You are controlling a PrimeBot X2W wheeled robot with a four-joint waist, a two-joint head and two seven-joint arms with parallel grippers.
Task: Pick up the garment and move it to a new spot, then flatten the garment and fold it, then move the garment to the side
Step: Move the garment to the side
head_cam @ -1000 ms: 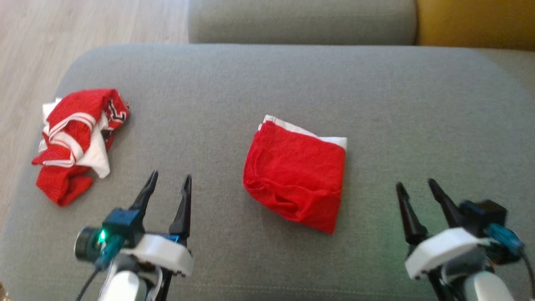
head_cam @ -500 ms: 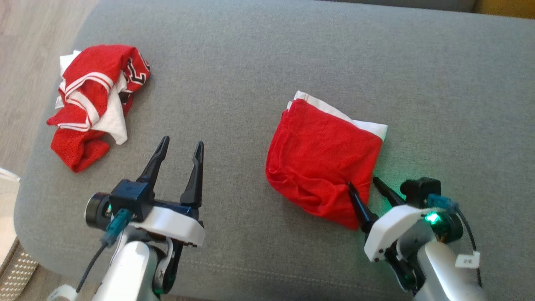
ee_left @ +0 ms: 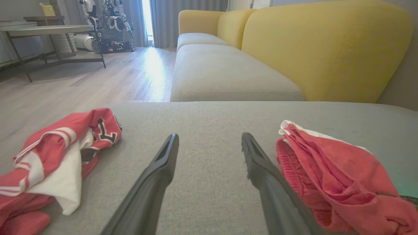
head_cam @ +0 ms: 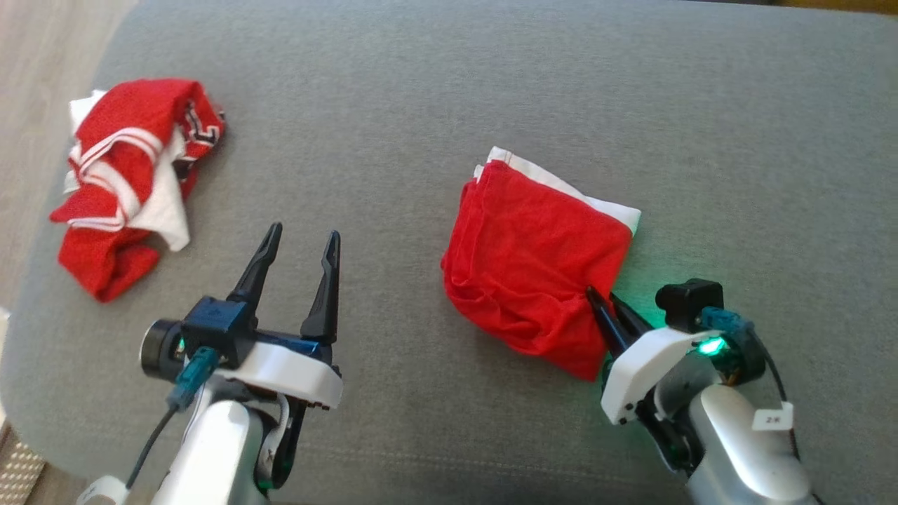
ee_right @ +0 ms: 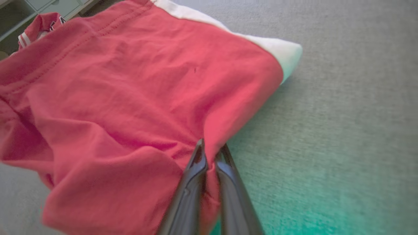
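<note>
A folded red garment [head_cam: 533, 273] with a white edge lies mid-cushion on the grey sofa seat [head_cam: 421, 105]. My right gripper [head_cam: 602, 298] is at its near right corner, shut on a pinch of the red cloth. In the right wrist view the two fingers [ee_right: 211, 147] meet on a fold of the garment [ee_right: 130, 85]. My left gripper [head_cam: 303, 235] hovers open over bare cushion, left of the garment and holding nothing. The left wrist view shows its spread fingers [ee_left: 209, 137] with the garment [ee_left: 333, 173] just to their right.
A crumpled red and white garment [head_cam: 126, 182] lies near the cushion's left edge, also seen as a heap [ee_left: 55, 153] in the left wrist view. Wooden floor [head_cam: 28, 105] runs beyond that edge. A yellow backrest [ee_left: 326, 49], more seat cushions and a table [ee_left: 49, 31] stand farther off.
My right gripper moved left and down to the folded garment's near right corner and closed on the cloth. The head camera tilted down and shifted. The left gripper stayed open.
</note>
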